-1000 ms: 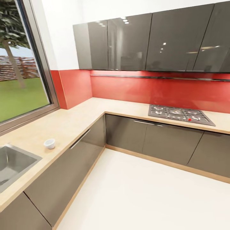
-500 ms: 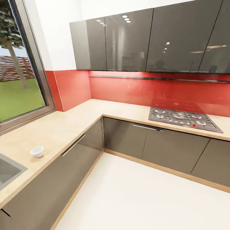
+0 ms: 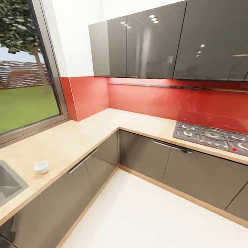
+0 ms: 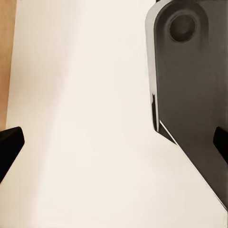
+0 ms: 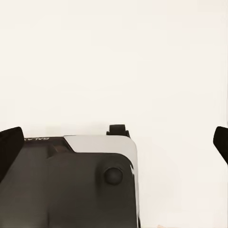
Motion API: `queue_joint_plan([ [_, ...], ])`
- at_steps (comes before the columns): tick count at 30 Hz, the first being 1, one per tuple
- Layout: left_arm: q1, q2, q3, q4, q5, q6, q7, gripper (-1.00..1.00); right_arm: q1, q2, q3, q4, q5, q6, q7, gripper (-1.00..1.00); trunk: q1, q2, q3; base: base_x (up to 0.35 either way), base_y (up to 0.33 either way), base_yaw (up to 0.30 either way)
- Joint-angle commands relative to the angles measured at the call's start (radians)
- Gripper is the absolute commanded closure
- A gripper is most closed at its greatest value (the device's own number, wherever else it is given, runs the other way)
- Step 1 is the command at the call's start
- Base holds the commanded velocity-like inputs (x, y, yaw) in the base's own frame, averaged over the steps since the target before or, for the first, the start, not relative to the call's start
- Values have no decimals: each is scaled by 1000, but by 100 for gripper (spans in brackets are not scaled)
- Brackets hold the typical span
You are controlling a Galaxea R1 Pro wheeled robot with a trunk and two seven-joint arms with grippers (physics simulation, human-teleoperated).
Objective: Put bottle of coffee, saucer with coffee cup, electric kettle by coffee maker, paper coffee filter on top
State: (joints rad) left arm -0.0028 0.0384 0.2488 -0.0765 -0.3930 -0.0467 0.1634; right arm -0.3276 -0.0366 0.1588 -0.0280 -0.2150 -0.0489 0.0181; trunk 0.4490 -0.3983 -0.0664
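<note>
Meanwhile, a small round white cup [image 3: 41,167] sits on the matte beige countertop [image 3: 69,144]; both grippers' fingers spread apart.

An L-shaped counter [image 3: 79,134] runs under dark cabinets [image 3: 155,44]. A white cup [image 3: 41,167] stands beside the sink [image 3: 8,184], with the hob [image 3: 213,136] well apart on the other run.

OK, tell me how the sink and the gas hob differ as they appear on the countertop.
The sink is a sunken steel basin, while the gas hob sits flat on the surface with raised burner grates. The sink lies below the window at the view's left; the hob sits against the red backsplash at the right. A small white cup stands near the sink; nothing stands by the hob. Both are cut off by the picture's edge.
</note>
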Motion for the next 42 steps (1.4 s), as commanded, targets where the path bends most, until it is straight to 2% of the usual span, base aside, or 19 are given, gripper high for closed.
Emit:
queue_joint_plan([
  [1, 0, 0, 8, 0, -10, -3, 2, -100, -1, 0, 8, 1, -10, -3, 2, -100, 1, -2, -2, 283, -205, 274],
  [21, 0, -1, 7, 0, -10, -4, 5, -100, -1, 1, 8, 1, -10, -3, 2, -100, 1, -2, -2, 274, -195, 277],
  [28, 0, 4, 13, 0, -10, -4, 5, -100, -1, 1, 8, 2, -10, -3, 3, -100, 1, -2, -2, 110, -255, 278],
  [42, 0, 5, 15, 0, -9, -4, 6, -100, -1, 1, 8, 2, -10, -3, 3, -100, 1, -2, -2, 8, -22, 278],
])
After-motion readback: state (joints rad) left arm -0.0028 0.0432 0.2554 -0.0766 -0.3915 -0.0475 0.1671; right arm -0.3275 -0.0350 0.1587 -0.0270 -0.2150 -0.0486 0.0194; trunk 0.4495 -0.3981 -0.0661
